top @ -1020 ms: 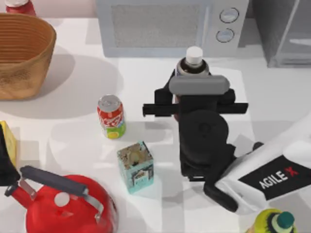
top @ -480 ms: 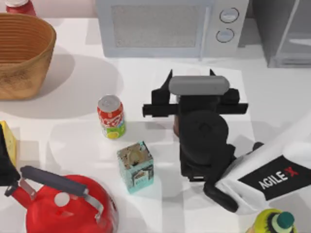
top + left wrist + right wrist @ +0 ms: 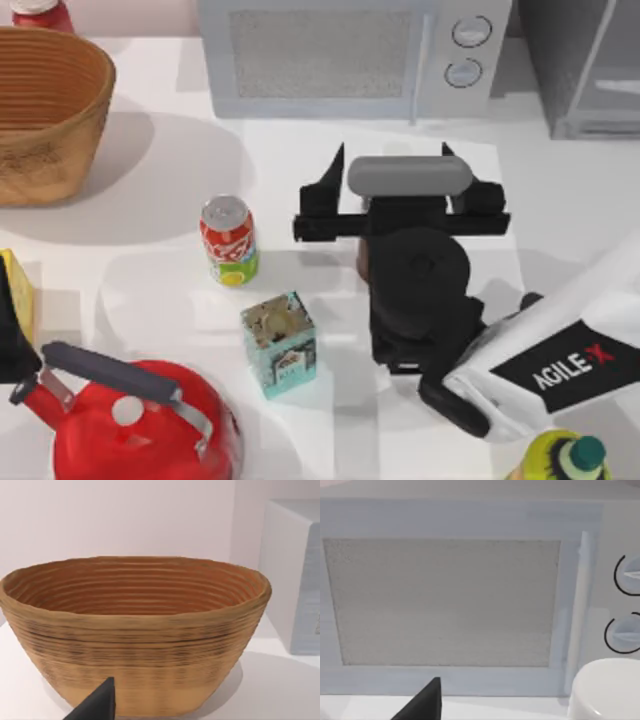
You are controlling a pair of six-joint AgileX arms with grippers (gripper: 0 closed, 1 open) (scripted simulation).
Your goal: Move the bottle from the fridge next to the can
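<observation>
Right gripper (image 3: 392,165) right of the can (image 3: 229,240), jaws spread wide, gripping nothing. Bottle (image 3: 607,690) upright under the wrist, well right of the can, smooth white cap showing. Likely liquid-heavy, slick, slightly squashy plastic: best taken mid-body. Left gripper (image 3: 97,705) parked far left of the can.
</observation>
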